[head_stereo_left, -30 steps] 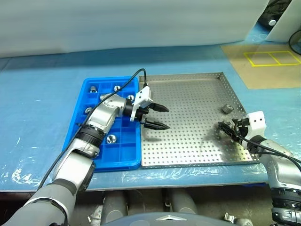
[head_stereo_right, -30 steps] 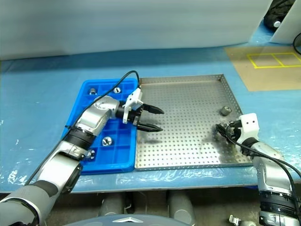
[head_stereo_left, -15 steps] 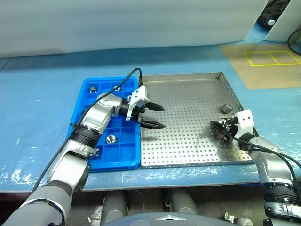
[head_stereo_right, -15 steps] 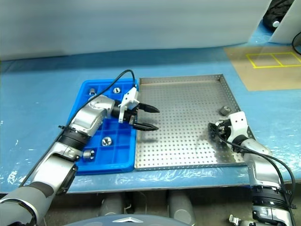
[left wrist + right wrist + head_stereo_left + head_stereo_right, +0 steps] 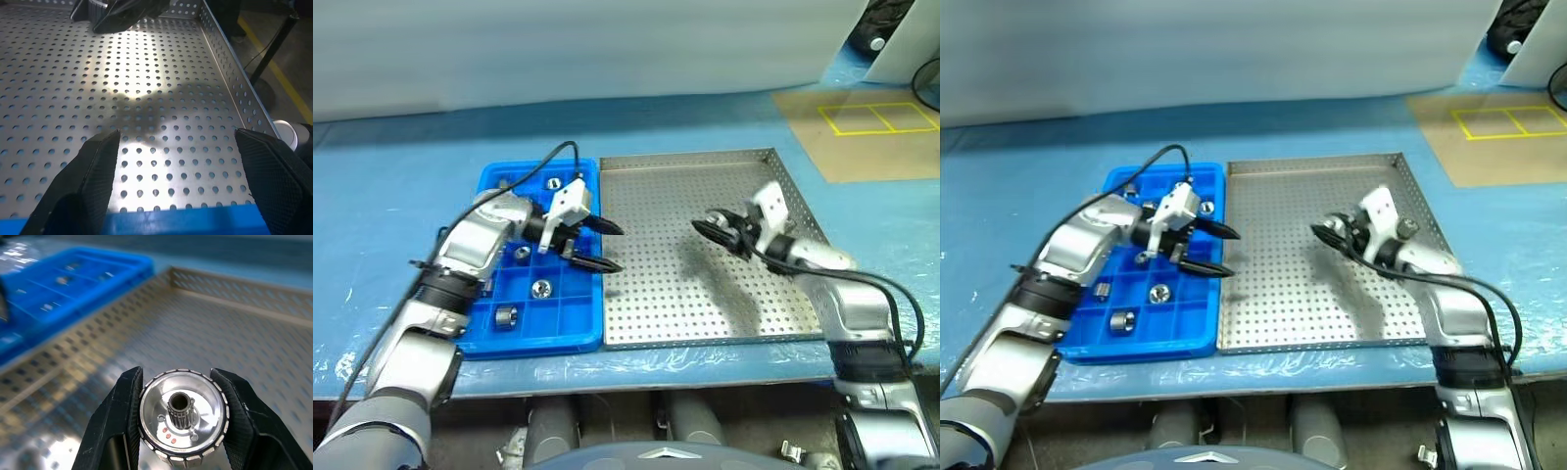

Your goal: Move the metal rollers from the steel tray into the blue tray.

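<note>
One roller (image 5: 183, 421) sits clamped between the two black fingers of the right gripper (image 5: 713, 228), its round face with a dark toothed hub toward the wrist camera; the gripper holds it in the air above the middle of the steel tray (image 5: 744, 157), pointing toward the blue tray (image 5: 524, 340). Holed floor of the steel tray shows one other roller lying loose at the right side, behind the right gripper's wrist, in the head views, though the right arm covers part of its near right side, so cannot confirm that corner. Blue tray lies just left of the steel tray, long edges touching or nearly so; several rollers (image 5: 507, 315) already sit in its square pockets, at least one each in the far, middle and near rows. Judgement: task is late stage, most pieces delivered, the held one is possibly the last, and what is left is carrying it across and dropping it into a free pocket. Left gripper (image 5: 597, 246) hangs over the seam between the two trays with fingers spread wide and nothing between them. It stands in the direct line from the right gripper to the blue tray, so a clash of arms is the main risk. Round about: blue sheet over the table (image 5: 382, 196), brown mat with yellow lines (image 5: 862, 132) at far right
</note>
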{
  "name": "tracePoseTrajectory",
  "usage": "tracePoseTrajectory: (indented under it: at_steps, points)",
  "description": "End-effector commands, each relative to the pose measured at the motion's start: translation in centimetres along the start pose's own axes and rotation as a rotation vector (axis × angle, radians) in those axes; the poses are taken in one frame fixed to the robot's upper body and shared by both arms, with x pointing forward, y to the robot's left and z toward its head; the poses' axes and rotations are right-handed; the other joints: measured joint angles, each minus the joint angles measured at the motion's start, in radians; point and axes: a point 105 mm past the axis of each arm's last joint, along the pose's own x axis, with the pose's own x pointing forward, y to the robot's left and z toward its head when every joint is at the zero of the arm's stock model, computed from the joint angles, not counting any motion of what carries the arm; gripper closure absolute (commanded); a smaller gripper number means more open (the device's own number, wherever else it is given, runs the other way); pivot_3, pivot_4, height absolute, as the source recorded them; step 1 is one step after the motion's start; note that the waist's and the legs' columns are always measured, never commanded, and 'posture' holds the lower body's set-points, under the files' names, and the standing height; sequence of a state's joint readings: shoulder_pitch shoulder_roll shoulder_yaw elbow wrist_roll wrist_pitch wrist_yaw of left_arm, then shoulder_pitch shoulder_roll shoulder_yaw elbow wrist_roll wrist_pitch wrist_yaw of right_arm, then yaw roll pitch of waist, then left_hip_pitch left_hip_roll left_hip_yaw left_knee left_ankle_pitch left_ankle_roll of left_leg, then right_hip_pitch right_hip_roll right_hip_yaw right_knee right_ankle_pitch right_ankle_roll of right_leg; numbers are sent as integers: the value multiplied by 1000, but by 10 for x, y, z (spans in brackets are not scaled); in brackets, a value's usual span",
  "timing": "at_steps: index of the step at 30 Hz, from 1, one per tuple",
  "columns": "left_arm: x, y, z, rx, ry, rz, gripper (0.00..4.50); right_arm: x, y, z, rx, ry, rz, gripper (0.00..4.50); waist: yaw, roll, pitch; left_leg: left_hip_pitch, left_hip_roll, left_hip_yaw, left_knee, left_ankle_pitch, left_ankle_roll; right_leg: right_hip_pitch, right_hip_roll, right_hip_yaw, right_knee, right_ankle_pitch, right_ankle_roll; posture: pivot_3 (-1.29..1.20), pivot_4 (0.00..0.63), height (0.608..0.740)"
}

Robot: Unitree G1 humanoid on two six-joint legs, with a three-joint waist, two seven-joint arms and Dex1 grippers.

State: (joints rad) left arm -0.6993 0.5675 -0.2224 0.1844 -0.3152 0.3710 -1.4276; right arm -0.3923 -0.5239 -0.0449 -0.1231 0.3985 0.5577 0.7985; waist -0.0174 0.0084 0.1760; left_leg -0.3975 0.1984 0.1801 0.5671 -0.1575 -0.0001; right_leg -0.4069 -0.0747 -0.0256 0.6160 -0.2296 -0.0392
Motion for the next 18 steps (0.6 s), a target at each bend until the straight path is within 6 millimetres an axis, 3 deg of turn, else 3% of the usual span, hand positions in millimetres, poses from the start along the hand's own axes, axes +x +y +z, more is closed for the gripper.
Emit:
tracePoseTrajectory:
  at_steps: [1, 12, 18]
  points:
    - [-21, 1, 14, 27, -24, 85, 540, 22, 32, 7, -9, -1, 211, 2748, 15, 0, 0, 0, 0, 0, -1, 0, -1, 0, 0, 0, -1, 0, 0, -108, 150, 740]
    - [-76, -40, -5, -73, 48, 373, 540, 81, 61, 1, -57, 23, 483, 2748, 101, -2, 1, -11, 1, -2, -4, 4, -6, -14, 0, -4, 5, -2, -4, 282, 150, 740]
    - [-81, -63, -10, -129, 48, 472, 540, 98, 74, 2, -73, 30, 601, 2748, 162, -2, 1, -10, 3, -3, -4, 5, -8, -14, 0, -6, 7, -3, -6, 375, 150, 740]
